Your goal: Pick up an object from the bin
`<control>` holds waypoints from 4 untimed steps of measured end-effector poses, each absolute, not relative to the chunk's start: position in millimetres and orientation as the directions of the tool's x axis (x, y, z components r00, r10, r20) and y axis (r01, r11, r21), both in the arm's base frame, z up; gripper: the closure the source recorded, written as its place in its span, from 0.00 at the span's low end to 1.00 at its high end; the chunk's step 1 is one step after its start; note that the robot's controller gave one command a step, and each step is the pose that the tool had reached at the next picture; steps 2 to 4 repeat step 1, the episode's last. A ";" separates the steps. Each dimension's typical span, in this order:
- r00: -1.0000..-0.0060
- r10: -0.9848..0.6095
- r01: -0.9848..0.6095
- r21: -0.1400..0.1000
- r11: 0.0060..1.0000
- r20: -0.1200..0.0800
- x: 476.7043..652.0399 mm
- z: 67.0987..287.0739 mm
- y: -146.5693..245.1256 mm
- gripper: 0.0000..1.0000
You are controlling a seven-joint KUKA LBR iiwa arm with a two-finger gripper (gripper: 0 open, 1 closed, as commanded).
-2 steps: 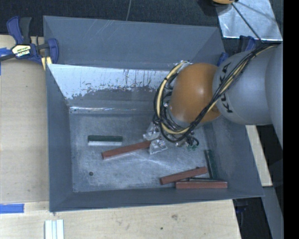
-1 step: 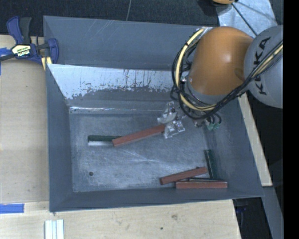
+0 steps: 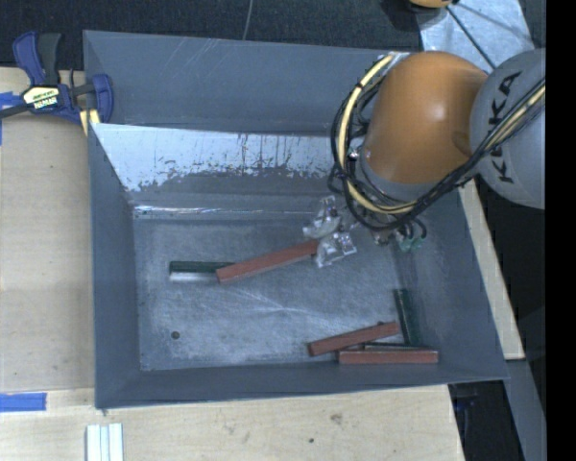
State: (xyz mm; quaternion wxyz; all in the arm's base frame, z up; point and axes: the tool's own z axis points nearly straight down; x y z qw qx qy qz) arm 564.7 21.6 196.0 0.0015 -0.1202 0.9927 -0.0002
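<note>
Reddish-brown stick lies on the floor of the grey metal bin, about mid-floor, running slantwise, its left end lower in the view and its right end higher. Left end touches or overlaps the right tip of a dark green stick, which lies flat on the left part of the floor. Right end sits at the gripper. The metal fingers are nearly closed, clamped on that right end, one above and one below it in the view. Whether the stick's right end is off the floor can't be told.

The arm comes in from the right. An orange cover sits on the wrist above the gripper, with black and yellow cables looped round it.

Also in the bin, near the front right corner: two more brown sticks, one slanted and one flat just below it, close together. A second dark green stick stands roughly crosswise to them at their right ends. These three are well apart from the gripper. A small dark speck lies on the floor front left.
</note>
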 end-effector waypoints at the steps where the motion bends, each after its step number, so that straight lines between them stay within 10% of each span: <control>1: -0.947 -0.320 -0.320 0.001 0.947 0.002 568.1 219.4 18.3 1.00; 4: -0.947 -0.320 -0.320 0.001 0.947 0.002 568.1 219.4 18.3 1.00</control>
